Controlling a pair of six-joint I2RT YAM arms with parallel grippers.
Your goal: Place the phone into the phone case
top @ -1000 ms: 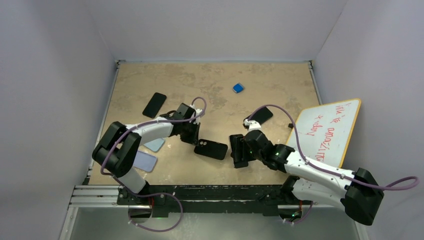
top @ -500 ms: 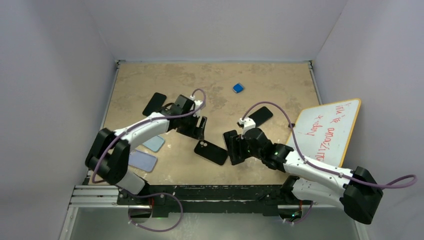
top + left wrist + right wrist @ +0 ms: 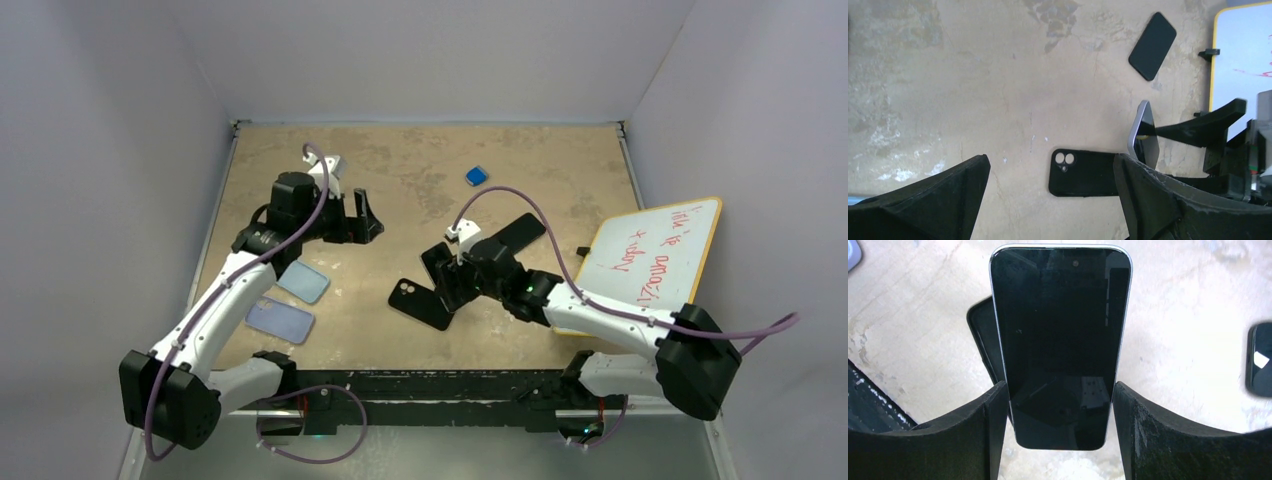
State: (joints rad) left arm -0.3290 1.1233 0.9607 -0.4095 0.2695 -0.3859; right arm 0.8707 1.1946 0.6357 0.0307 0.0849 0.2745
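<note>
Lower phone [image 3: 1060, 340], clamped in right gripper [image 3: 1060, 390], squarely onto phone case [image 3: 420, 304] just left; leave left gripper [image 3: 355, 222], fingers apart, far-left.

Plain pale lilac-grey walls [image 3: 430, 50] are closing in the table [image 3: 570, 160] on three sides. Tabletop is showing a mottled tan, worn finish with whitish scuffs. Metal rail [image 3: 190, 385] is running along the near edge. Soft, even light is casting only faint shadows.

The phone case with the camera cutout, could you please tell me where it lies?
Top view: the phone case lies flat on the table, front centre, its right end under the phone held by the right tool.
</note>
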